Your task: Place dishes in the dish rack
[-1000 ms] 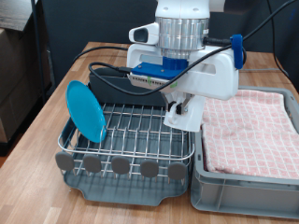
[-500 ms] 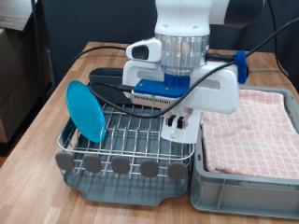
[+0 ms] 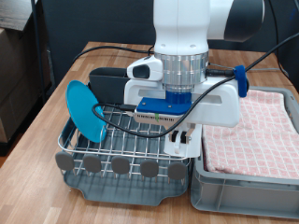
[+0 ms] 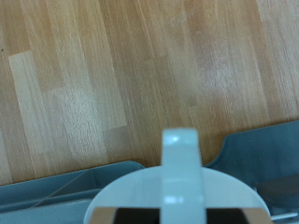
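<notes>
My gripper (image 3: 183,136) is shut on the white mug (image 3: 188,142) and holds it low over the end of the dish rack (image 3: 126,138) at the exterior view's right. In the wrist view the mug's rim and handle (image 4: 180,161) fill the lower edge, and the rack's grey drip tray (image 4: 262,149) shows beside it. The light-blue plate (image 3: 85,110) stands on edge in the rack at the exterior view's left. The wooden spoon is out of view.
The rack's dark grey caddy (image 3: 114,82) sits behind the wires. Round grey discs (image 3: 120,165) line its front edge. A grey crate lined with pink checked cloth (image 3: 252,131) stands right beside the rack. All rest on a wooden table (image 3: 37,131).
My arm has moved towards the exterior view's bottom and dropped lower, carrying the mug from the rack's back corner towards its front. The plate has not moved.
</notes>
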`<act>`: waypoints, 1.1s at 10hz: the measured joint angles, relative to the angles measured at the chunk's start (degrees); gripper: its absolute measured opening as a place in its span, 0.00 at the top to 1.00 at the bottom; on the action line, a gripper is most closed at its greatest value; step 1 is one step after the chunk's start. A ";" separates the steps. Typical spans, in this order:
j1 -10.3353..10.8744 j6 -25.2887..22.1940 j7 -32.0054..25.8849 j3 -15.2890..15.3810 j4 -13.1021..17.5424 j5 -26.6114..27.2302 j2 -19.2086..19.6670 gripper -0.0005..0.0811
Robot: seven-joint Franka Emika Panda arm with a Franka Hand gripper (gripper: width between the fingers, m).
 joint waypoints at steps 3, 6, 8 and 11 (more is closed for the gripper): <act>-0.48 0.14 -2.53 0.63 0.67 2.00 1.68 0.91; -1.19 -0.55 -4.25 1.23 1.36 3.26 3.23 0.91; -1.19 -0.48 -4.16 0.82 1.66 3.08 4.15 0.91; -1.19 -1.63 -4.21 0.23 3.44 2.80 5.97 0.91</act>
